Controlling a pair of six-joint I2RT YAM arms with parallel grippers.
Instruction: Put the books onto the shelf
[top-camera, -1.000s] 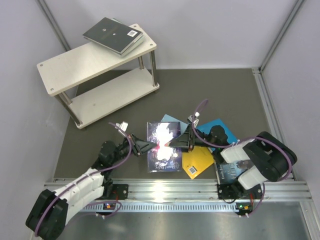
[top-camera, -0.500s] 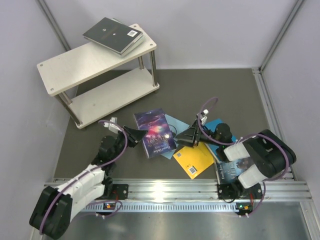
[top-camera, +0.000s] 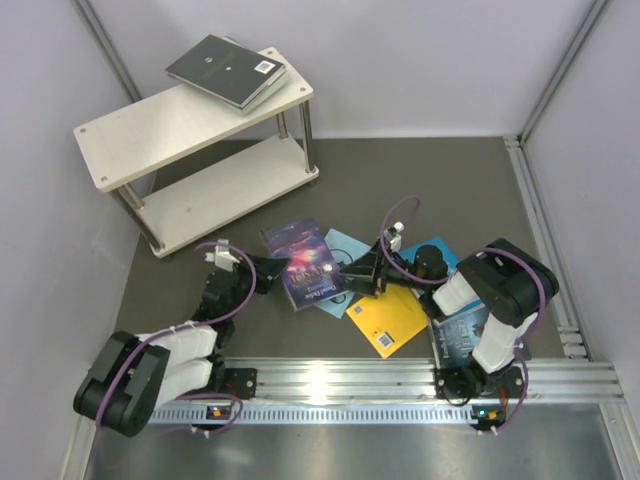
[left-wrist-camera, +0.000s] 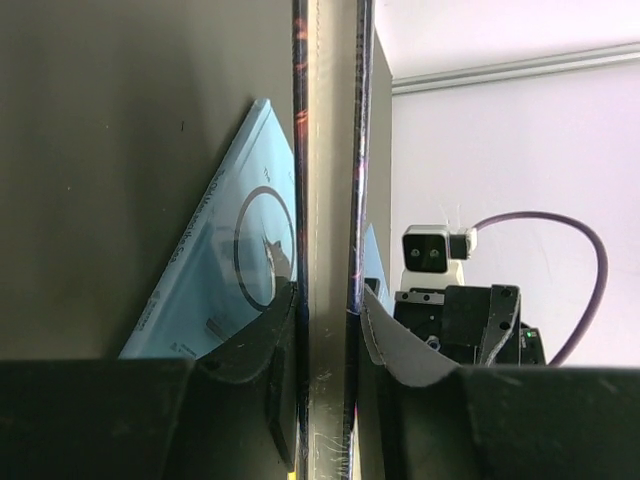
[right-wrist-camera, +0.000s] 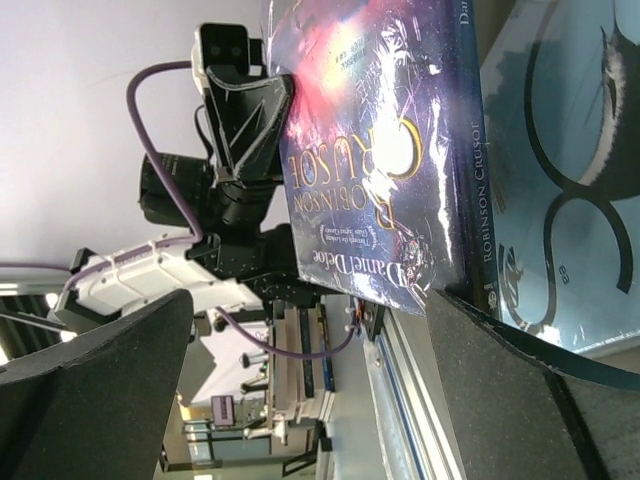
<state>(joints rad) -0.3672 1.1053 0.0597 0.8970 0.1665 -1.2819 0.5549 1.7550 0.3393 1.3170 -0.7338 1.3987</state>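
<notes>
The purple Robinson Crusoe book is gripped by its edge in the closed left gripper. The right gripper is spread wide open just beside it, with nothing held.

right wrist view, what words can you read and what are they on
"ROBINSON CRUSOE": large letters on the front cover of the purple galaxy book.
"Daniel Defoe": same cover, beside the title.
"ROBINSON CRUSOE": small capitals on that book's spine.
Fine print between title and author: too small to read.
Light blue book: a black swirl and a few small letters show, no whole words.
</notes>
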